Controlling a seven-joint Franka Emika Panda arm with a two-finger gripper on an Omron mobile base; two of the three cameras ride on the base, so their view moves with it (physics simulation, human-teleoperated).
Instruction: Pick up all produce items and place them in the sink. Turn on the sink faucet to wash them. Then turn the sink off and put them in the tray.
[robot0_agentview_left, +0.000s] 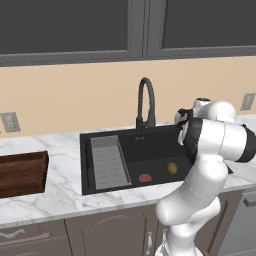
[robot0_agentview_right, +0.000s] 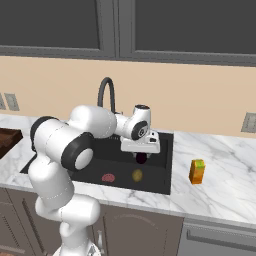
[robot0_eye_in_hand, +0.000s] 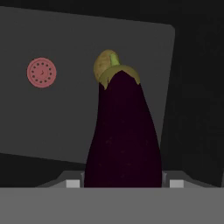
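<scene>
I have the gripper (robot0_agentview_right: 142, 159) pinching the eggplant (robot0_eye_in_hand: 122, 131) above the sink (robot0_agentview_left: 100, 137), with the potato (robot0_agentview_left: 172, 168) already in the basin near the red drain (robot0_agentview_left: 145, 177), and releasing from here could drop it onto the potato.

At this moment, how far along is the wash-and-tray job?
Done: the olive-yellow piece lies in the sink by the red drain disc. In hand: the gripper holds the purple eggplant over the basin. Left: release it, run and shut off the faucet, move both into the tray.
</scene>
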